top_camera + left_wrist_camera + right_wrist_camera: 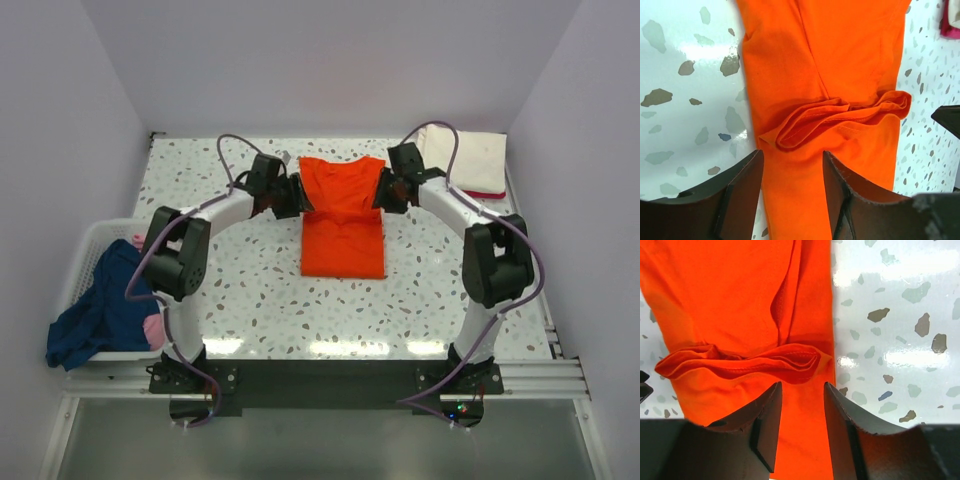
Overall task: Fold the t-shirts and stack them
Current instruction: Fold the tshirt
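top external view: the orange t-shirt (343, 215) lies flat at the centre of the surface (250, 290). it is narrowed to a strip, with a rumpled hem edge laid across its middle, so i judge one fold is set and another remains. the left tool (290, 197) sits at the shirt's 9 o'clock edge and the right tool (388, 190) at its 3 o'clock edge. both are level with that hem, where the flap's corners lie. in both wrist views the jaws stand spread over the cloth, pinching nothing. a cream and red folded stack (462, 160) at 1 o'clock is likely this shirt's destination. a navy shirt (100, 310) and a pink shirt (153, 328) wait in the basket (95, 238) at 8 o'clock.
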{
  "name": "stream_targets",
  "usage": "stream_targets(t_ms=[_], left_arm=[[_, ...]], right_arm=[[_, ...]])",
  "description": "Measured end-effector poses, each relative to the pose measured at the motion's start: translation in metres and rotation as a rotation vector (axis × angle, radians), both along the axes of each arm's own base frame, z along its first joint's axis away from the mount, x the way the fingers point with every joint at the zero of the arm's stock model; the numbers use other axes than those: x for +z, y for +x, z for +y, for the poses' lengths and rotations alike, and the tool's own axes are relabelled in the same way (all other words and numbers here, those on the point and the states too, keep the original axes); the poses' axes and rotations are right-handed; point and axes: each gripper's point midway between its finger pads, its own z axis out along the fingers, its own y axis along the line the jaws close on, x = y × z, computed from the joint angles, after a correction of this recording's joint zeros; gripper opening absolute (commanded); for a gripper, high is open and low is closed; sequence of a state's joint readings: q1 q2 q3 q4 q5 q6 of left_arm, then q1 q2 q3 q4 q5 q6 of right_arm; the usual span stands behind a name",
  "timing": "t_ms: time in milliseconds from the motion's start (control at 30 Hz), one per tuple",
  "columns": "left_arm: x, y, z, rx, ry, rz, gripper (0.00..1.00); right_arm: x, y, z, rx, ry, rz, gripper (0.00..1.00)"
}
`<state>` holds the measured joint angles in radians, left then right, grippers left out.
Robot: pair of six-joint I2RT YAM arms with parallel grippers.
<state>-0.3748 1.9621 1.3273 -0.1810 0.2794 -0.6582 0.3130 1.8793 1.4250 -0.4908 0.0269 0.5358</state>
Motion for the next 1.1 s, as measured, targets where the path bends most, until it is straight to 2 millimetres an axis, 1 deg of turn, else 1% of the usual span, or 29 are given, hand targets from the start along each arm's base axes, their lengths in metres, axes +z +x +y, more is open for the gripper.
stream_targets(t_ms=[33, 100, 133, 200, 233, 333, 433, 500, 567, 633, 733, 867, 967, 1100], left_arm=[[0.003, 0.000, 0.001, 0.003, 0.001, -0.005, 0.48], [0.012, 0.001, 0.002, 0.003, -0.001, -0.027, 0.43], [0.019, 0.001, 0.002, 0.003, 0.001, -0.044, 0.35], [0.027, 0.000, 0.001, 0.002, 0.006, -0.068, 0.23], [0.031, -0.001, -0.001, -0.001, 0.010, -0.081, 0.13], [0.031, -0.009, -0.016, -0.036, 0.023, -0.092, 0.00], [0.022, -0.021, -0.032, -0.075, 0.035, -0.076, 0.00], [0.012, -0.028, -0.041, -0.099, 0.046, -0.054, 0.00], [0.001, -0.030, -0.046, -0.110, 0.058, -0.029, 0.00], [-0.009, -0.026, -0.048, -0.113, 0.069, -0.011, 0.00], [-0.020, -0.018, -0.050, -0.115, 0.081, -0.002, 0.00], [-0.027, -0.004, -0.050, -0.111, 0.085, -0.008, 0.00], [-0.029, 0.009, -0.044, -0.089, 0.081, -0.015, 0.00], [-0.033, 0.021, -0.029, -0.055, 0.083, -0.013, 0.00]], right_arm=[[0.004, 0.000, 0.000, 0.003, 0.001, -0.008, 0.42], [0.011, -0.002, 0.000, 0.009, 0.005, -0.032, 0.39], [0.014, -0.006, 0.001, 0.016, 0.004, -0.039, 0.38], [0.020, -0.015, 0.005, 0.035, -0.005, -0.052, 0.33], [0.022, -0.018, 0.010, 0.051, -0.010, -0.058, 0.31], [0.020, -0.028, 0.035, 0.113, -0.031, -0.066, 0.25], [0.008, -0.039, 0.055, 0.173, -0.045, -0.043, 0.23], [-0.003, -0.039, 0.060, 0.190, -0.059, -0.021, 0.22], [-0.015, -0.035, 0.060, 0.189, -0.075, 0.001, 0.21], [-0.024, -0.028, 0.058, 0.184, -0.089, 0.015, 0.21], [-0.033, -0.020, 0.058, 0.180, -0.100, 0.026, 0.20], [-0.037, -0.001, 0.061, 0.174, -0.106, 0.021, 0.18], [-0.042, 0.010, 0.061, 0.163, -0.102, 0.020, 0.18], [-0.053, 0.018, 0.045, 0.129, -0.110, 0.041, 0.17]])
